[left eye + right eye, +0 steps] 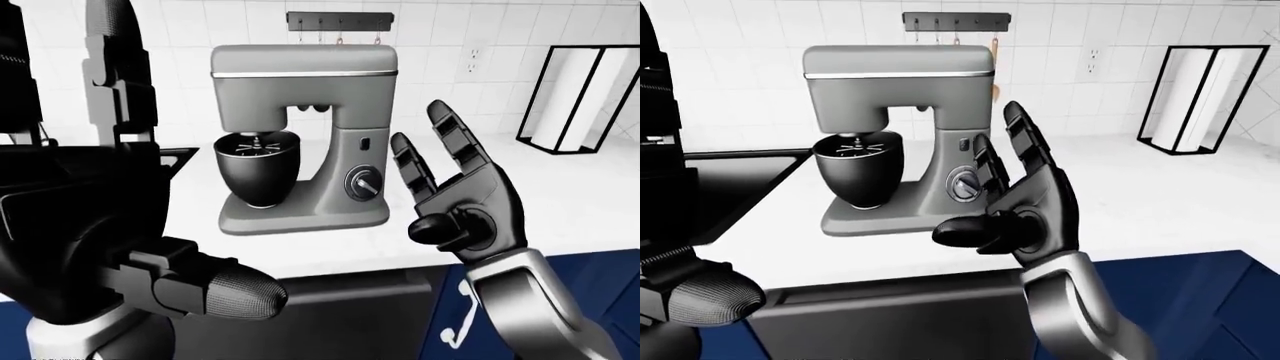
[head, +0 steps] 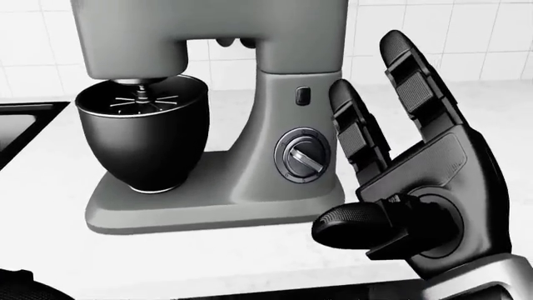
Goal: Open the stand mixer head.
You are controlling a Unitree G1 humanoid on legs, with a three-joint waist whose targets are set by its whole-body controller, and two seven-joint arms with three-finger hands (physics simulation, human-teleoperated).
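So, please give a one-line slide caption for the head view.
Open right robot hand raised beside the closed grey stand mixer with black bowl.

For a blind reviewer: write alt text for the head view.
A grey stand mixer fills the view on a white counter, head down over its black bowl. The robot's right hand is raised with fingers open at the view's right of the mixer's speed dial, not touching it.

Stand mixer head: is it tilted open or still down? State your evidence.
Down. The stand mixer head lies level over the bowl, its beater reaching into the bowl's mouth.
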